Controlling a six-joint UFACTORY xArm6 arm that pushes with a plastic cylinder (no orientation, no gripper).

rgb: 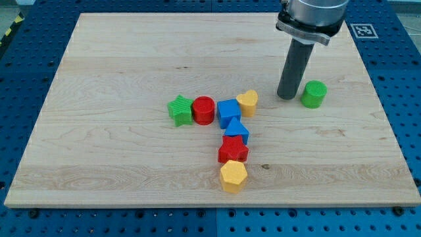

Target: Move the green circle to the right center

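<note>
The green circle (314, 94) stands on the wooden board at the view's right, a little above mid-height. My tip (287, 97) rests on the board just left of it, a small gap apart. The dark rod rises from there to the arm's grey end at the view's top.
A cluster lies mid-board: green star (179, 110), red circle (204, 110), blue cube (228, 112), yellow block (248, 102), blue triangle (236, 129), red star (233, 151), yellow hexagon (233, 176). The board's right edge (385, 112) runs beside the green circle.
</note>
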